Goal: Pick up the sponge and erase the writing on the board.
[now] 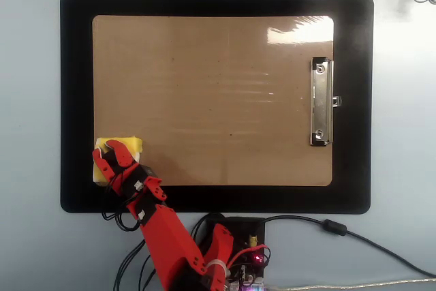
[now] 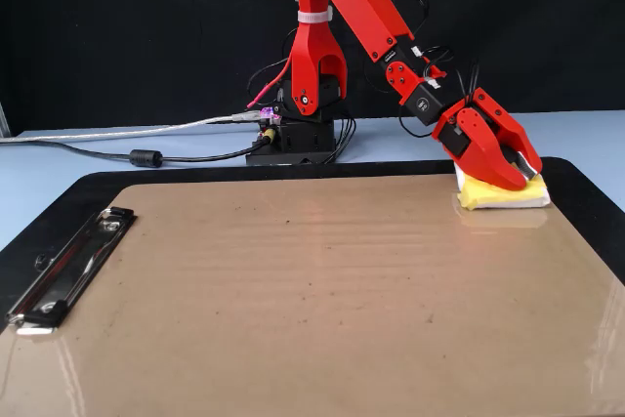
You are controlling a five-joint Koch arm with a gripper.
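Tan and glossy, the board (image 1: 218, 93) is a flat rectangular clipboard whose surface throws back pale streaks of light; it has a silver metal clip (image 1: 321, 101) at its right short edge in the overhead view and lies on a larger matte black mat (image 1: 354, 100) with rounded corners. The sponge (image 1: 129, 146) is a small soft yellow block with a white layer along its side, resting at the board's lower left corner in the overhead view, at the far right corner in the fixed view (image 2: 503, 195). The red plastic gripper (image 1: 111, 153) sits directly on top of the sponge, its jaws drawn in around the sponge's middle and covering most of it (image 2: 522, 171), so only the yellow and white edges show beyond the fingers. No pen marks or readable lettering can be made out on the board.
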